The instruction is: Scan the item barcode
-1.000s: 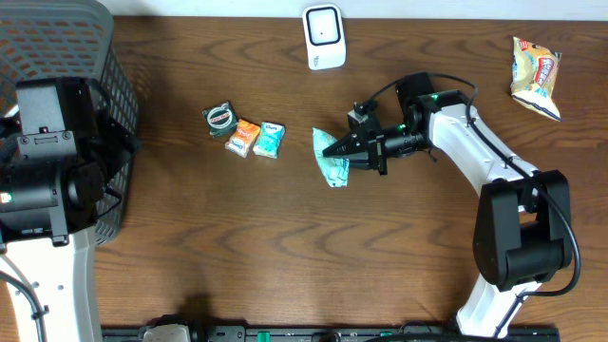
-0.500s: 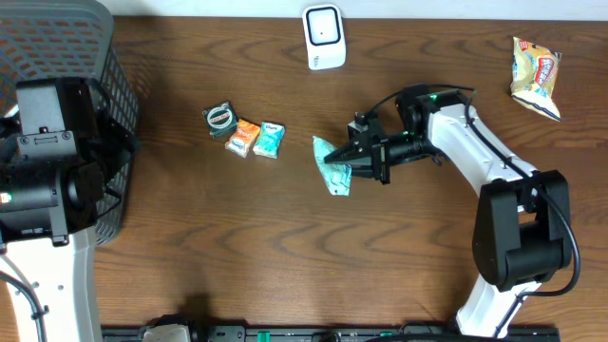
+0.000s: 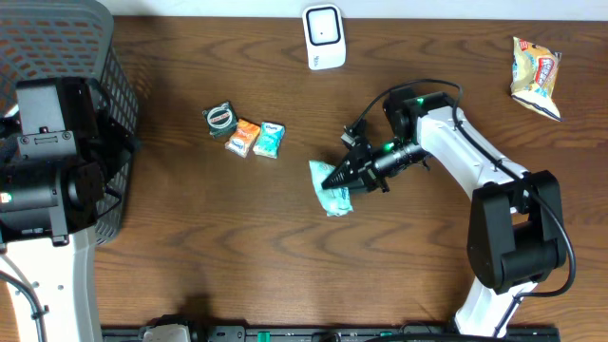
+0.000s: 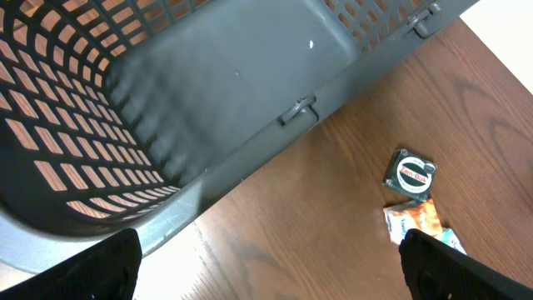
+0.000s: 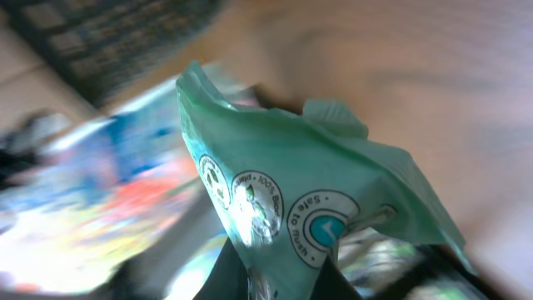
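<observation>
A pale green packet (image 3: 332, 193) hangs just above the table's middle, pinched at one edge by my right gripper (image 3: 334, 176), which is shut on it. In the right wrist view the packet (image 5: 316, 187) fills the centre, printed face toward the camera, with the dark fingers (image 5: 237, 275) closed at its lower edge; the background is blurred. No barcode shows on this face. The white scanner (image 3: 324, 37) stands at the far edge, well apart from the packet. My left gripper (image 4: 269, 268) is open over bare wood beside the basket (image 4: 208, 100).
A grey mesh basket (image 3: 90, 38) fills the far left corner. A square dark green packet (image 3: 220, 118), an orange packet (image 3: 246, 138) and a teal packet (image 3: 270, 140) lie left of centre. A yellow snack bag (image 3: 535, 76) lies at the far right.
My right gripper has carried the green packet toward the table's front and turned it slightly. The left arm has not moved.
</observation>
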Controlling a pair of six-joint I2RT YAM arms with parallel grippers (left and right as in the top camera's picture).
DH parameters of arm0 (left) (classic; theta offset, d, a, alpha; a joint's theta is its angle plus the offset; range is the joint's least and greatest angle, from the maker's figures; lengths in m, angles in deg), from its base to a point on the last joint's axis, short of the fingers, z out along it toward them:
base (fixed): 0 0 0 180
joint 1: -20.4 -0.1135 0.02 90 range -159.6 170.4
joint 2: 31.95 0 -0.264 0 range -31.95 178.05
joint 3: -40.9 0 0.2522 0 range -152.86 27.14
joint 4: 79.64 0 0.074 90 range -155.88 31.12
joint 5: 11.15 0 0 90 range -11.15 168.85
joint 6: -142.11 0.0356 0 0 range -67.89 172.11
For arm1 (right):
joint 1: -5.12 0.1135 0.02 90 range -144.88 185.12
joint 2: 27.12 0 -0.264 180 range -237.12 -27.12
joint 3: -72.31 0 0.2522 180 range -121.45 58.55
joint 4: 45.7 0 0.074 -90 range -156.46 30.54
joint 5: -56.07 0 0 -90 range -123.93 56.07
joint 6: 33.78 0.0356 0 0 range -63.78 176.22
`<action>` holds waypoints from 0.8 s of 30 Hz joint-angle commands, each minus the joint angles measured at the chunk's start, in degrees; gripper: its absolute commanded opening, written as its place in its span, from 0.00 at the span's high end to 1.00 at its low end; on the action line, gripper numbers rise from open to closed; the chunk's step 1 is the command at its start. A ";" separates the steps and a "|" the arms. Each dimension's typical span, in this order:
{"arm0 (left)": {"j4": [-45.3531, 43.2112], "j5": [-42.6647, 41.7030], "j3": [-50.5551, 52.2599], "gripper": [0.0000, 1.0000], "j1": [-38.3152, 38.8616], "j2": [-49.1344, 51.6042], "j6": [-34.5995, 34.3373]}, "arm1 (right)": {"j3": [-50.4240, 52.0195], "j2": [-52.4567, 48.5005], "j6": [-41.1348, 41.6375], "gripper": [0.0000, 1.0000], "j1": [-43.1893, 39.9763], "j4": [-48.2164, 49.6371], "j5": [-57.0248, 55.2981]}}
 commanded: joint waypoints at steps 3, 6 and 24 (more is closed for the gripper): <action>0.20 0.57 0.31 0.02 -0.31 0.04 -0.90 | -0.63 1.46 3.48 0.99 1.95 2.10 -34.25; 0.20 0.57 0.31 0.02 -0.31 0.04 -0.90 | -0.63 1.44 11.02 0.99 3.76 3.43 -50.21; 0.20 0.57 0.31 0.02 -0.31 0.04 -0.90 | -0.63 1.44 23.02 0.99 10.97 12.07 -92.17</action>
